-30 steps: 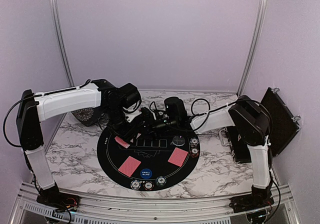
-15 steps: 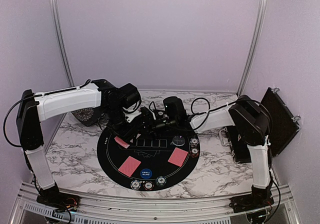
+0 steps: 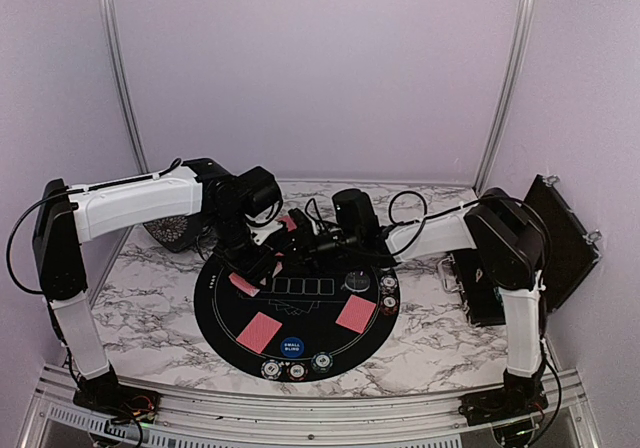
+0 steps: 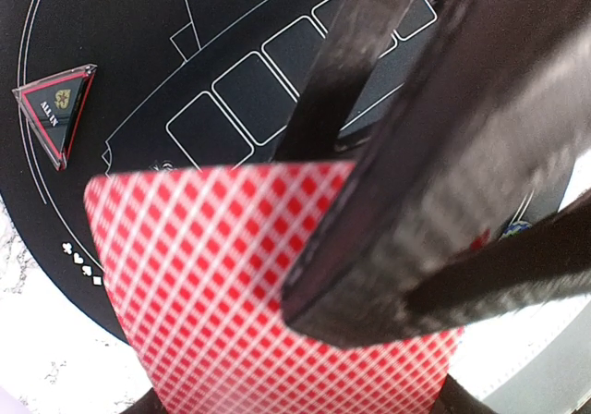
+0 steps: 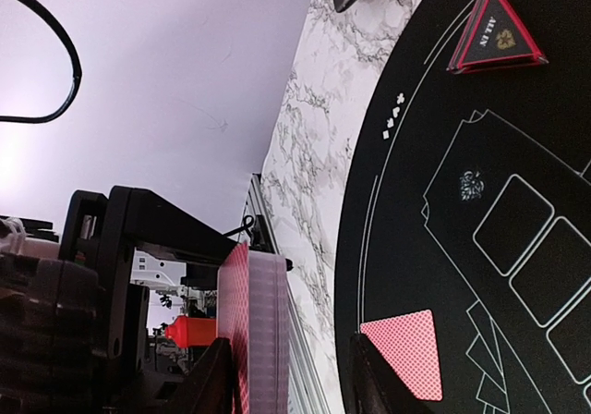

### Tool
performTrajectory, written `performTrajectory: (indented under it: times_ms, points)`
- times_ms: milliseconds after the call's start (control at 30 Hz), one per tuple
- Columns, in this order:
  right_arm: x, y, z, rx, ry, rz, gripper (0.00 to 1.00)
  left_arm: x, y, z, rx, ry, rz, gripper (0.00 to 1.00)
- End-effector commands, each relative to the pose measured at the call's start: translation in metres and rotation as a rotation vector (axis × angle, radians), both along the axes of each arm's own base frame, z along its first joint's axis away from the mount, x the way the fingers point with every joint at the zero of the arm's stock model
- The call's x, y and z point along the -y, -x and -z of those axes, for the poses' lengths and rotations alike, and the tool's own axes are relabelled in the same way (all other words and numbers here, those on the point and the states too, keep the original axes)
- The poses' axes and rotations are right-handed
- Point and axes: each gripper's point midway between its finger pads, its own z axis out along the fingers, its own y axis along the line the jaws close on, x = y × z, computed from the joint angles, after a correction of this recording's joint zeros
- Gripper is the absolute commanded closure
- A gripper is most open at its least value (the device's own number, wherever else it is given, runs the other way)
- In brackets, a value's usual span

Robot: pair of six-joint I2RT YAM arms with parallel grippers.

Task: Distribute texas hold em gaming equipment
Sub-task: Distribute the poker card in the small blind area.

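Table: marble top (image 3: 150, 308), round black mat (image 3: 215, 303) on it.
L gripper (image 3: 278, 236): clamped on red-backed card deck (image 4: 212, 275), held over mat.
R gripper (image 5: 291, 377): fingers apart, right by deck.
Mat: 3 loose cards (image 3: 259, 331) face down; All-In triangle (image 4: 57, 114) near edge.

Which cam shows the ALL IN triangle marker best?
Right wrist: the triangle marker is whole, sharp, lettering readable. Left wrist has the marker too, softer, at the left edge. Top external: can't make it out.

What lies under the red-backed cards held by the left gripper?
The black mat with printed card boxes shows beyond the red-backed cards. The spot directly beneath them is covered, so unseen.
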Motion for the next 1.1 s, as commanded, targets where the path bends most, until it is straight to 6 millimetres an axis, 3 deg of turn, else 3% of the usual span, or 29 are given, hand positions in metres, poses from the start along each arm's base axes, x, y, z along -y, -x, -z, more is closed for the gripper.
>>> performTrajectory:
  times_ms: [0, 767, 1067]
  points:
    - [0.010, -0.008, -0.007, 0.017, 0.012, 0.039, 0.60, 0.000, 0.001, -0.010, 0.013, 0.007, 0.009, 0.43]
    - [0.023, -0.007, -0.037, 0.045, -0.040, 0.055, 0.60, -0.001, 0.002, -0.005, 0.005, -0.005, 0.006, 0.43]
    - [0.028, -0.003, -0.035, 0.026, -0.040, 0.057, 0.71, -0.002, 0.002, -0.005, 0.005, -0.007, 0.005, 0.43]
